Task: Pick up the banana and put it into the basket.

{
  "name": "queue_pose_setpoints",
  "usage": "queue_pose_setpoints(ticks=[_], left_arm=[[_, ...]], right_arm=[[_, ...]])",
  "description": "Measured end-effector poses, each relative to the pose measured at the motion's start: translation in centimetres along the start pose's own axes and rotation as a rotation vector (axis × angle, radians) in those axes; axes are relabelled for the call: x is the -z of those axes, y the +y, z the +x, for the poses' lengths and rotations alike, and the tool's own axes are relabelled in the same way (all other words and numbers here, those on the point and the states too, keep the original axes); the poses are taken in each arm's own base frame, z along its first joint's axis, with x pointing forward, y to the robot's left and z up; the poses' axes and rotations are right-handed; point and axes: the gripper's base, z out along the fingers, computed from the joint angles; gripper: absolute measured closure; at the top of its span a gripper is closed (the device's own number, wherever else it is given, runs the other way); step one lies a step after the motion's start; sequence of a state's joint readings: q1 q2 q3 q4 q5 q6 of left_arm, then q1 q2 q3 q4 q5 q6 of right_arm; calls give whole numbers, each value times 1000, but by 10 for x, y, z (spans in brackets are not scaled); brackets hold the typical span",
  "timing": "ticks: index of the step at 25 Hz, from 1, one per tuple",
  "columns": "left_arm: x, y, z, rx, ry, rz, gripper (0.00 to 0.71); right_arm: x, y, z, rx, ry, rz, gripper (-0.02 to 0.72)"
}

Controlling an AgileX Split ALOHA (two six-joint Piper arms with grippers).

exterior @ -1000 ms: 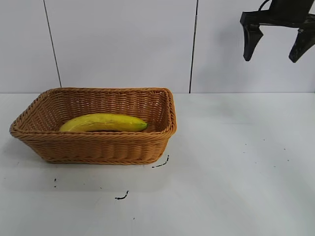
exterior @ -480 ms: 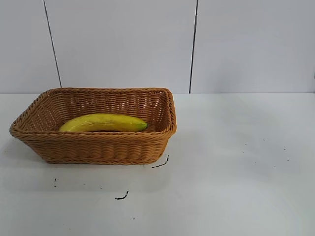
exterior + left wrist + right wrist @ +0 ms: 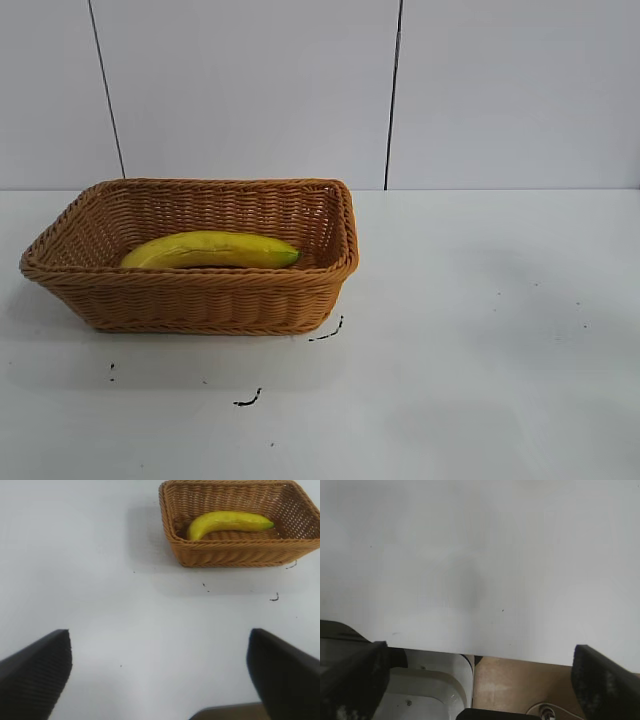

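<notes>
From outside, neither of my arms shows. My left gripper point(image 3: 160, 675) and right gripper point(image 3: 480, 680) hang with fingers spread wide, holding nothing, cut off at the edges. The banana point(image 3: 212, 249) lies inside the wicker basket point(image 3: 190, 300) on the white table point(image 3: 480, 350), dark specks nearby.

- Banana point(image 3: 212, 249): long, smooth, yellow, gently curved, greenish-dark tip; lying flat and lengthwise on the floor of the basket.
- Basket point(image 3: 200, 298): rectangular, shallow, tan-orange wicker, flared sides, braided rim; sitting upright on the white table.
</notes>
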State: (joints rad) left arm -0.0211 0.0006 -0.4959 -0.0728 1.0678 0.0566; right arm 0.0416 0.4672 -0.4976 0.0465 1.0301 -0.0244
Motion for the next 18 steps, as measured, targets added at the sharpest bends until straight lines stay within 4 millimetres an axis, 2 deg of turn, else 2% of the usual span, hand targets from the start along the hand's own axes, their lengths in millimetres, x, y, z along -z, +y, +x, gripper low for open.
queue_pose_setpoints(ticks=[10, 13, 18], left_arm=[[0, 0, 0, 0, 0, 0, 20], [0, 0, 0, 0, 0, 0, 20], [0, 0, 0, 0, 0, 0, 20]], right_arm=[[48, 2, 37, 15, -401, -1, 11], [55, 2, 46, 18, -472, -2, 11], [55, 3, 46, 17, -477, -4, 11]])
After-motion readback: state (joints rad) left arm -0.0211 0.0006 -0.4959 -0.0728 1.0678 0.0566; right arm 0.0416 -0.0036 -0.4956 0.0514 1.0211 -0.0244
